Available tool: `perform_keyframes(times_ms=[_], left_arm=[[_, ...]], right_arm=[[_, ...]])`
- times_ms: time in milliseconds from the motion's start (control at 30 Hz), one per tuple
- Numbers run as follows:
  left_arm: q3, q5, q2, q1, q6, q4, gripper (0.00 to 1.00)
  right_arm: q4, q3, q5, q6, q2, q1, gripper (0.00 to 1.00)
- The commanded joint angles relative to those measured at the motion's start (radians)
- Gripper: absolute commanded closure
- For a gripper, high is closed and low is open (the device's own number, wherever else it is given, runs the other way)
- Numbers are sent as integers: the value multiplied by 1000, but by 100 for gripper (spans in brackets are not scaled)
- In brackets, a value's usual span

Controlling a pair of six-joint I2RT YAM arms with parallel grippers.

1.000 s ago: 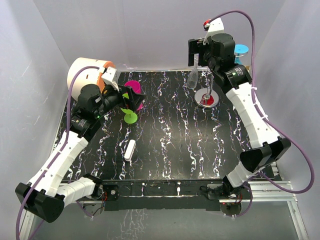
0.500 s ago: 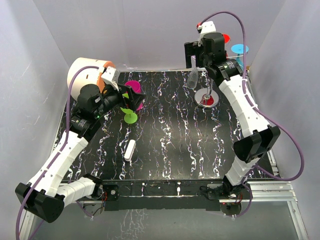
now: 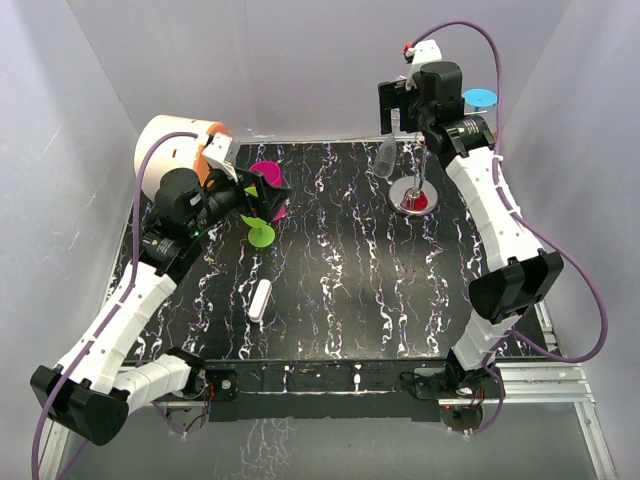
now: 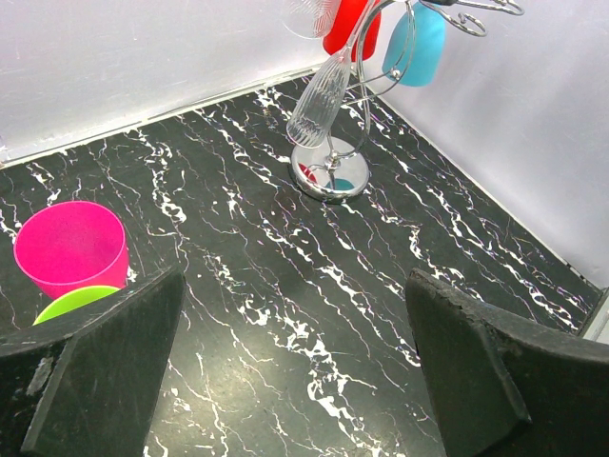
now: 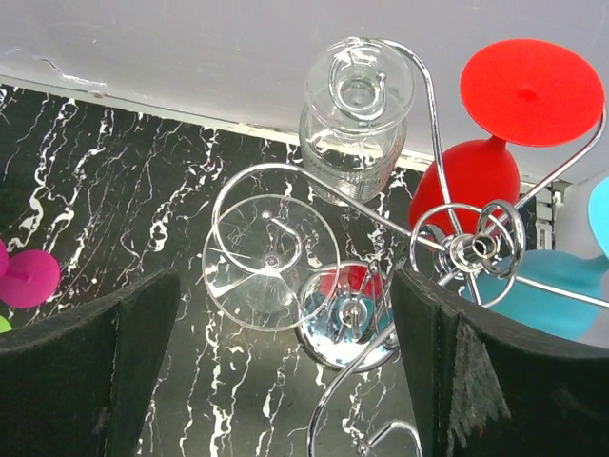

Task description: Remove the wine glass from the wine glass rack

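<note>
Top view: right hand (image 3: 398,108) hides the scroll arms of the wine glass rack (image 3: 405,192). Left wrist: red glass (image 4: 348,29) cropped at top edge. Right wrist: blue glass (image 5: 561,290) cut off at right edge.

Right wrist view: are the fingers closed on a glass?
No, both fingers stand wide apart above the wine glass rack, gripping nothing.

Pale lavender-white walls (image 3: 260,60) enclosing black white-veined marble-pattern tabletop (image 3: 340,290) on three sides. Aluminium rail frame (image 3: 550,397) running along near right edge. Soft even light glinting off glossy surface.
</note>
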Motion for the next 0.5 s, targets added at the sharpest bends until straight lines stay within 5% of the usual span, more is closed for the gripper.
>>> perform_keyframes(times_ms=[0,467], left_arm=[[-1,1,-20,0,10,28,1],[-3,4,-18,0,10,29,1]], right_arm=[[66,17,-49,-21,21,-12,11],[76,32,-74,-26,51,-26,21]])
